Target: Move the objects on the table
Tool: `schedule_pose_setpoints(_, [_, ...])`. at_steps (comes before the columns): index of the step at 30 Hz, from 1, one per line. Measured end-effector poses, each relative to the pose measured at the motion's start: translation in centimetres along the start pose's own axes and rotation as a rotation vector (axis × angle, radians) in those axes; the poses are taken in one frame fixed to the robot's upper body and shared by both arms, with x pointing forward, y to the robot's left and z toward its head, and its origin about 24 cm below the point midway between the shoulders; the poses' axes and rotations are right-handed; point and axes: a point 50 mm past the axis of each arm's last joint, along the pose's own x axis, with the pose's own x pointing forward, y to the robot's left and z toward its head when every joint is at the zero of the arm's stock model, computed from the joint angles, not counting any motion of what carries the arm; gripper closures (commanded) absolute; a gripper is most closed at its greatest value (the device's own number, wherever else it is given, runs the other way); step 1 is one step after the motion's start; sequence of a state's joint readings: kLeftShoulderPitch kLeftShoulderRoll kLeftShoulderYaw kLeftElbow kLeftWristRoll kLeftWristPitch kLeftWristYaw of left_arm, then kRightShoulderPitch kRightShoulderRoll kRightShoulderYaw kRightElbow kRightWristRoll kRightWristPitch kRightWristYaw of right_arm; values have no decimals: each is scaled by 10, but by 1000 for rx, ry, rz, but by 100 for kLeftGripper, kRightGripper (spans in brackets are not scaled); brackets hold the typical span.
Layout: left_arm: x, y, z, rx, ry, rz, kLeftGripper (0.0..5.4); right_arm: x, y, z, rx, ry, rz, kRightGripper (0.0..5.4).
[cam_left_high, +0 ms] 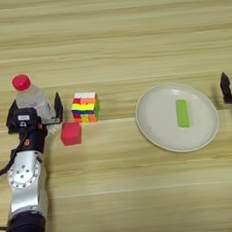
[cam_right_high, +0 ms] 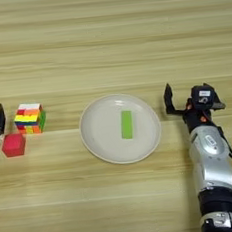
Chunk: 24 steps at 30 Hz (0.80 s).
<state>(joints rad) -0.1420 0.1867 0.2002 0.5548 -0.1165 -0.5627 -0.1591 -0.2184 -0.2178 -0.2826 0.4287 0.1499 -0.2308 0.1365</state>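
A clear plastic bottle [cam_left_high: 32,98] with a red cap stands upright at the left, between the black fingers of my left gripper [cam_left_high: 35,110], which is open around its lower half. A small red cube [cam_left_high: 71,133] rests on the table [cam_left_high: 111,48] just right of that gripper. The flat green block [cam_right_high: 126,124] lies inside the wide cream plate [cam_right_high: 100,132] at centre right. My right gripper [cam_right_high: 193,99] stands open and holds nothing, a short way right of the plate's rim.
A multicoloured striped puzzle cube [cam_left_high: 85,107] sits just behind and right of the red cube, close to the left gripper's right finger [cam_left_high: 58,105]. Bare wood stretches across the far half of the table and along the near edge.
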Motion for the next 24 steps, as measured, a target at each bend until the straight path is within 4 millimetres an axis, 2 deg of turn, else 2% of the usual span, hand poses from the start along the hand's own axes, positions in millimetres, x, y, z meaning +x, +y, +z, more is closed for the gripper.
schedule_pose_setpoints(2, [0, 0, 0, -1, 0, 0, 2, 1, -3, -2, -4, 9, -9, 0])
schedule_pose_setpoints(9, [0, 0, 0, -8, 0, 2, 75, -1, -7, -11, -3, 40, -23, 0])
schedule_pose_setpoints(24, [-3, 0, 1, -5, -2, -5, 209, 1, -5, -10, -3, 28, -18, 0])
